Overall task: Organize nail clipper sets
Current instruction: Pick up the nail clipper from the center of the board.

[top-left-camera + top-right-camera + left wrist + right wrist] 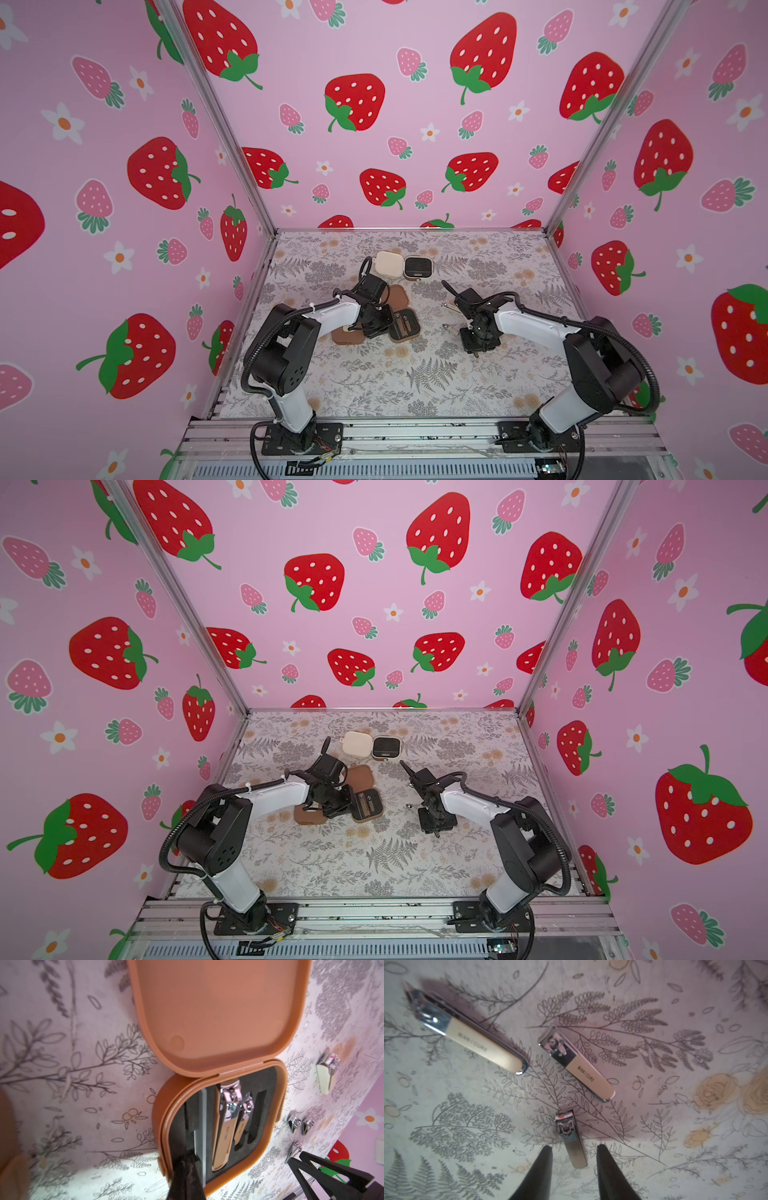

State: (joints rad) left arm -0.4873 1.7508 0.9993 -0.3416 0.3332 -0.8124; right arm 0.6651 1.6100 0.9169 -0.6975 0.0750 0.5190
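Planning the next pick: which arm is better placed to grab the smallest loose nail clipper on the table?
Right. The right gripper is open, the smallest nail clipper lying between its fingertips; the left gripper is shut at the open brown case.

Table (pixel 415 386), grey fern-and-flower print over the whole top. Far middle: cream case (pixel 390 264) lying open and flat, black inside facing up. Centre: brown case (pixel 404 324) also open, its lid flat on the print behind it. Just beside that one: second brown case (pixel 348 336), partly hidden. Loose on the print, well apart from the cases: long clipper (pixel 467 1036), mid clipper (pixel 577 1064) and short clipper (pixel 571 1138), near each other but not touching.
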